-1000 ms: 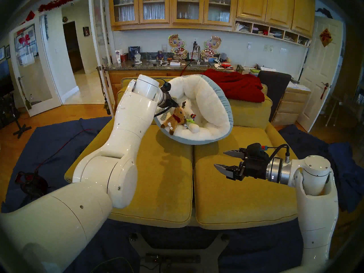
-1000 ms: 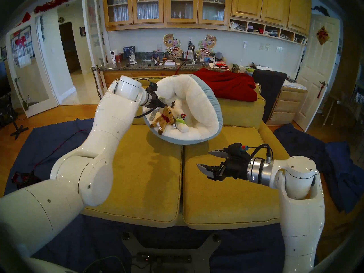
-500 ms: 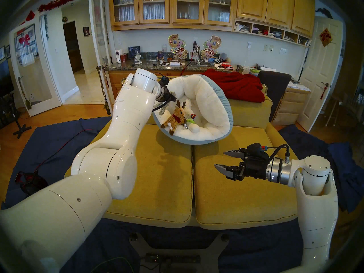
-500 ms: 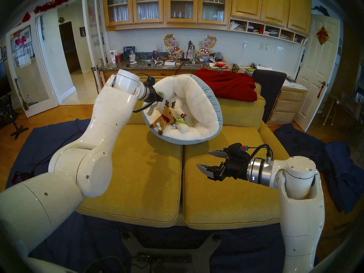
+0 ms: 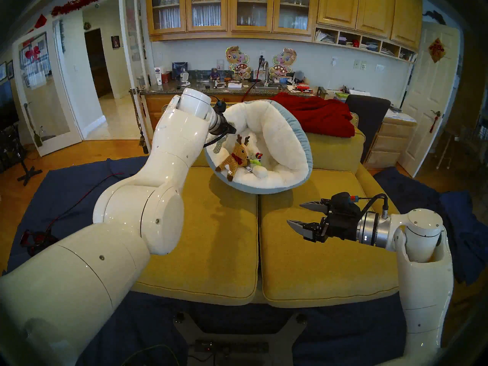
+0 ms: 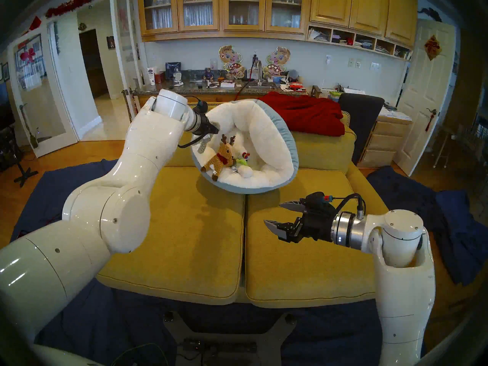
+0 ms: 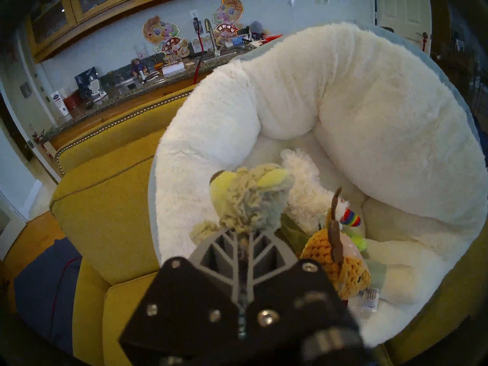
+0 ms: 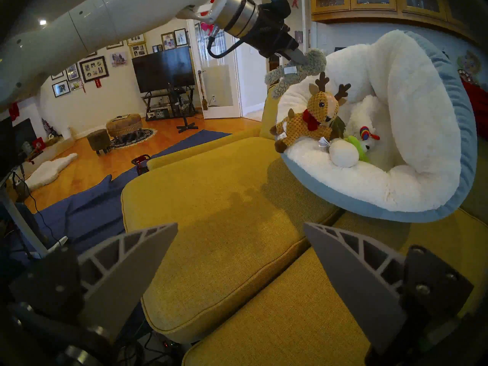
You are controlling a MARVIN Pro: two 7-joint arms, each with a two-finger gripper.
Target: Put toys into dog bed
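1. The left gripper (image 8: 301, 58) is clamped on the grey fuzzy toy (image 8: 295, 71), which dangles above the dog bed (image 8: 412, 135), over its near-left rim.
2. The right gripper (image 5: 299, 215) is spread wide and empty, well short of the bed.
3. The right wrist view and both head views show the toy's dangling legs; the reindeer (image 8: 309, 117) lies inside the bed.

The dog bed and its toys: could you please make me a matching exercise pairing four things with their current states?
Things:
1. grey fuzzy toy
2. reindeer
3. right gripper
4. dog bed

States:
a. lying in the bed
b. jaws open, empty
c. resting on the sofa
d. held by the left gripper above the bed's rim

Pairs: 1-d, 2-a, 3-b, 4-c
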